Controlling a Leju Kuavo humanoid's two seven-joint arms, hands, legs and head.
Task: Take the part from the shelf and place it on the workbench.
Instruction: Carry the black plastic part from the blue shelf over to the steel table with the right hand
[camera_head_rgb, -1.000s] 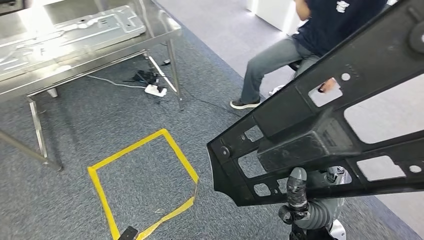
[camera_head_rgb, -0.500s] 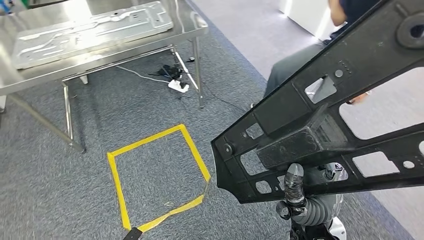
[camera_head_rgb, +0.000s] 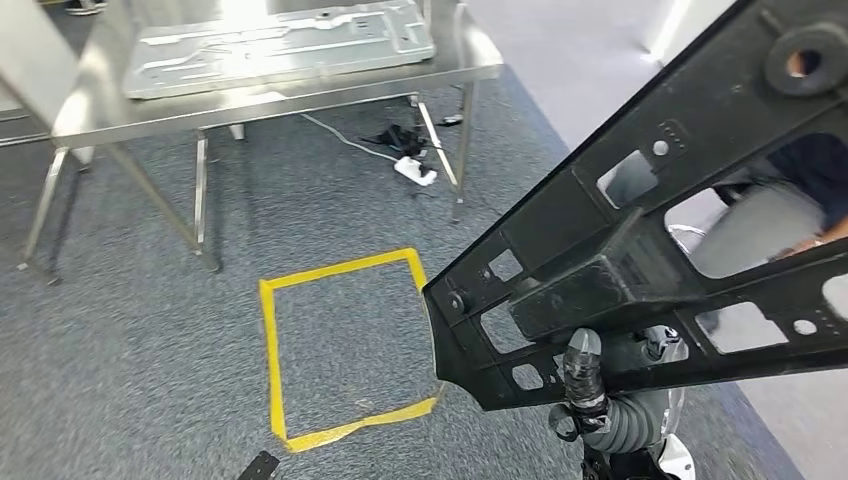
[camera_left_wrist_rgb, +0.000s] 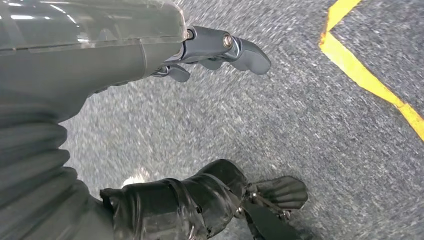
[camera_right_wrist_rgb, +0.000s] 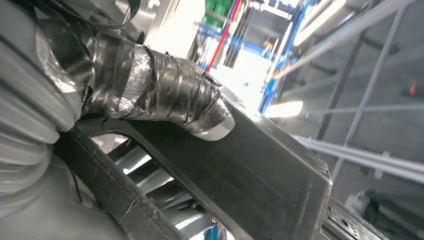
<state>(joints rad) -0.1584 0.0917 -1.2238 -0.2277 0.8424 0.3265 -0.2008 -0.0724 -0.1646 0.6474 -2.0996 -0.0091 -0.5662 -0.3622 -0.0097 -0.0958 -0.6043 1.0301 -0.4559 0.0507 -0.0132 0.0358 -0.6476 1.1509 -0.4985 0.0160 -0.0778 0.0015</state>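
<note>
A large black plastic part (camera_head_rgb: 640, 260) with several cut-outs fills the right of the head view, held up and tilted. My right hand (camera_head_rgb: 600, 400) grips its lower bar, the taped thumb (camera_right_wrist_rgb: 165, 95) pressed on the part's black edge (camera_right_wrist_rgb: 250, 165). The steel workbench (camera_head_rgb: 480, 66) stands at the back left, with a grey metal panel (camera_head_rgb: 280, 45) lying on it. My left hand (camera_left_wrist_rgb: 210, 120) hangs over the grey carpet, holding nothing, its fingers (camera_left_wrist_rgb: 225, 47) apart from the thumb.
A yellow tape square (camera_head_rgb: 345, 345) marks the carpet in front of me. A power strip and cables (camera_head_rgb: 410, 160) lie under the bench's right end. A seated person (camera_head_rgb: 770, 215) shows through the part's openings at the right.
The camera has turned left: bench, tape square and cables have slid right in the picture, and the person now sits behind the part. The part stays in my right hand.
</note>
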